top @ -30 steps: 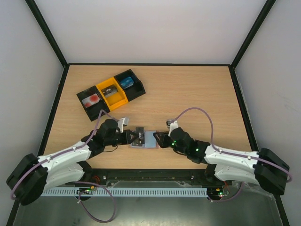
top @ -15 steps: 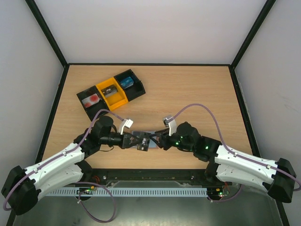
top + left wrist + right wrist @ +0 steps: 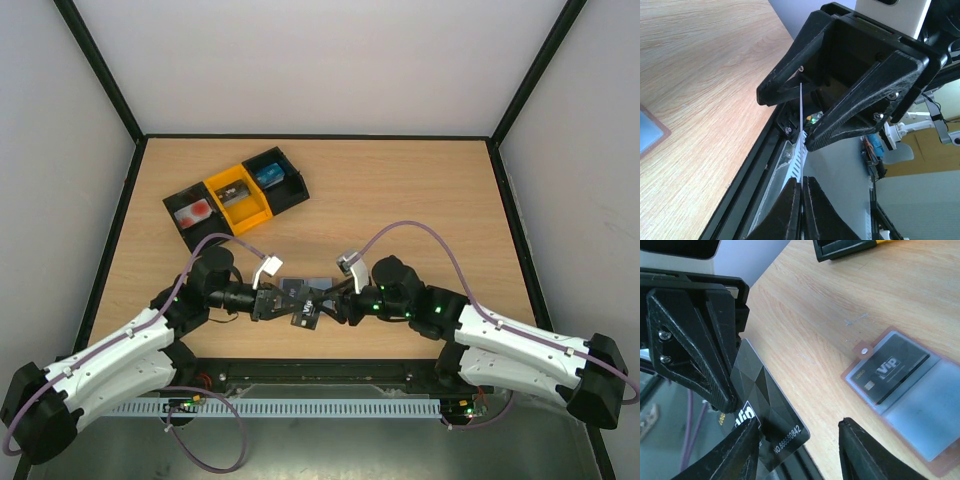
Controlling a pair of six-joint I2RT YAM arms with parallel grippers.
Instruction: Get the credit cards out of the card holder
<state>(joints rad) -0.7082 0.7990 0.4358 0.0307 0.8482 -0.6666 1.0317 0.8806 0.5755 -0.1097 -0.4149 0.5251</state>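
One credit card (image 3: 765, 410) is out! The left gripper (image 3: 802, 189) pinches it tight, aloft over the near edge of the table (image 3: 840, 300). The right gripper (image 3: 799, 432) straddles it, fingers apart, gripping nothing. The card holder (image 3: 935, 405) lies open on the table (a second card (image 3: 892, 372) sits in one panel), so I'd call the job roughly half done.

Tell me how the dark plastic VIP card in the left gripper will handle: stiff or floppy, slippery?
Probably stiff: the dark plastic card stands out flat and straight from the shut left gripper, no sag. Likely light: edge-on it is only a thin line. Its smooth face may slip when the open right gripper closes.
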